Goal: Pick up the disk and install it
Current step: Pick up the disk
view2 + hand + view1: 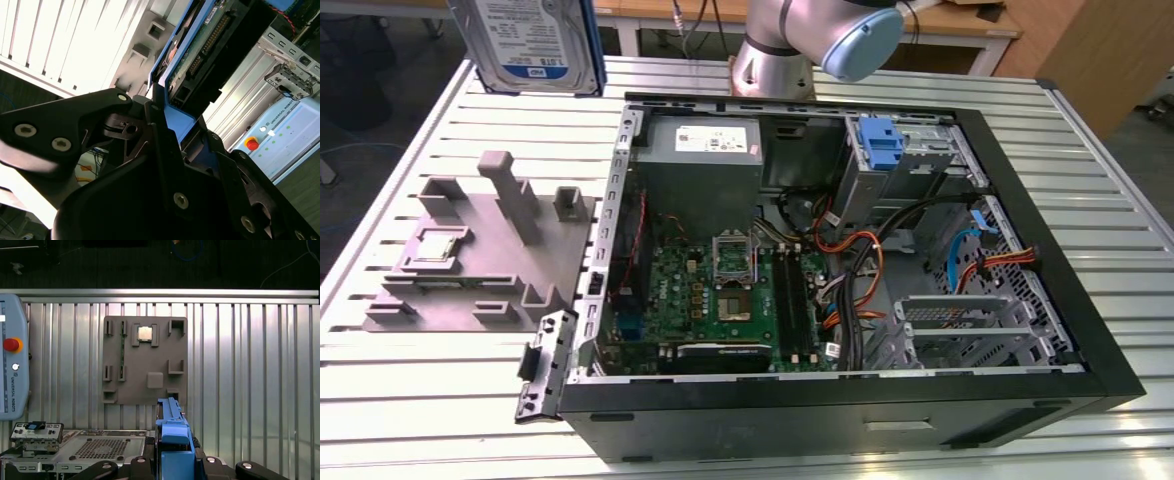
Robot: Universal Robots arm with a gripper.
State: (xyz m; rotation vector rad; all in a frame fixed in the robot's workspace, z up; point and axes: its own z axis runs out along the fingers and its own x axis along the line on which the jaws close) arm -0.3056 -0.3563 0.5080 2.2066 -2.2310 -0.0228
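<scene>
Currently the disk (536,45) is held in the air at the upper part of the exterior view's left, upright, with its white-and-blue label turned to the camera and a blue rail along its side. It is lifted well clear of the slatted surface (440,400). In the second wrist view the hand (157,117) is seen clamped on the disk, a black finger (70,127) being set against the blue rail. The arm (814,35) is seen behind an open case (1067,330), which is laid on its side on the surface. A blue bracket (881,145) is seated in a bay of the case. Just beside the case, on the exterior view's left, a grey jig (480,260) is laid flat. A small chip (145,333) is seated in one of its recesses. A pendant (12,370) is seen in the first wrist view, apart from the jig.
</scene>
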